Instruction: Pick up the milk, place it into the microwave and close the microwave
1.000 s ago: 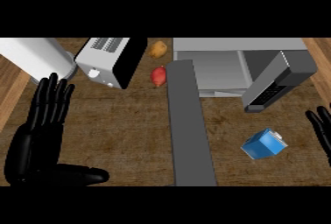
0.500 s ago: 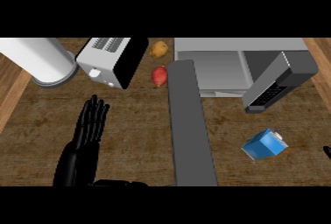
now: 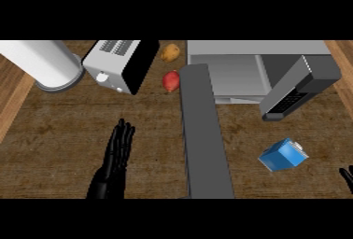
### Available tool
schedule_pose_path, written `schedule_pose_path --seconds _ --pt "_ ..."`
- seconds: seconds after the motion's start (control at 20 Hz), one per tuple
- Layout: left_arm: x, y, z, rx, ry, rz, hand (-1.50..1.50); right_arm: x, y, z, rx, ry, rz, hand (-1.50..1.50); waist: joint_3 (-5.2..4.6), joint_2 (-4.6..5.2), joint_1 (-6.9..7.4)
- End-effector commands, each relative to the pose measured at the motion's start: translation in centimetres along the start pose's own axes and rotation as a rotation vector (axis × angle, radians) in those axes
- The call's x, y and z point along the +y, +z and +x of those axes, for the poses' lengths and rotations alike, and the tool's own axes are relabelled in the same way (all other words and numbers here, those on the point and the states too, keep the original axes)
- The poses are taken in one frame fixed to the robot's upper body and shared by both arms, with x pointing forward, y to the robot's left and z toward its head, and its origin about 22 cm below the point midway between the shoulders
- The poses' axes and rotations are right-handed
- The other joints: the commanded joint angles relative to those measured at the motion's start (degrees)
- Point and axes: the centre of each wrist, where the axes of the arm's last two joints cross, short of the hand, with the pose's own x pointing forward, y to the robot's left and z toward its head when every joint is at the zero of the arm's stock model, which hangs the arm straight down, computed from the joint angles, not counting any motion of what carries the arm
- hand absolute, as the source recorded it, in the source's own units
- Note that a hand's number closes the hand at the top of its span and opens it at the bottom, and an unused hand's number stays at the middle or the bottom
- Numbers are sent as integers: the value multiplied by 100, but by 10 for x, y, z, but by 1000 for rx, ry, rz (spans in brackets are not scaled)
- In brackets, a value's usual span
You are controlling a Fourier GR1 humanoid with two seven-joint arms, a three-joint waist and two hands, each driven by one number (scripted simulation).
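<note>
The blue milk carton (image 3: 282, 154) lies on the brown counter at the right, below the microwave. The grey microwave (image 3: 238, 70) stands at the top right, and its door (image 3: 298, 88) hangs open at its left side, toward me. My left hand (image 3: 114, 165) rises from the lower edge at the left with fingers straight, well away from the carton. Of my right hand (image 3: 347, 177) only fingertips show at the lower right edge, a little right of and below the carton.
The microwave's long grey door (image 3: 203, 135) runs down the middle of the counter between my left hand and the carton. A toaster (image 3: 121, 65) and a white cylinder (image 3: 41, 63) stand at the top left. A red fruit (image 3: 171, 81) and an orange one (image 3: 169, 52) lie beside the microwave.
My left hand has swung right from the far left edge and turned edge-on. My right hand has dropped toward the lower right corner. The carton has not moved.
</note>
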Motion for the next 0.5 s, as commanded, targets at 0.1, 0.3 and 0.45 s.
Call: schedule_pose_path --seconds 0.1,0.3,0.45 --pt "-11 -4 -21 10 -6 -1 -150 20 -2 -25 -11 12 -48 -150 -2 8 -11" --pt "-11 16 2 17 40 -11 -150 12 -11 -52 16 32 -57 -150 -1 4 27" --pt "-4 18 -11 30 41 -15 -150 9 -12 -73 17 28 -65 -150 -1 6 29"
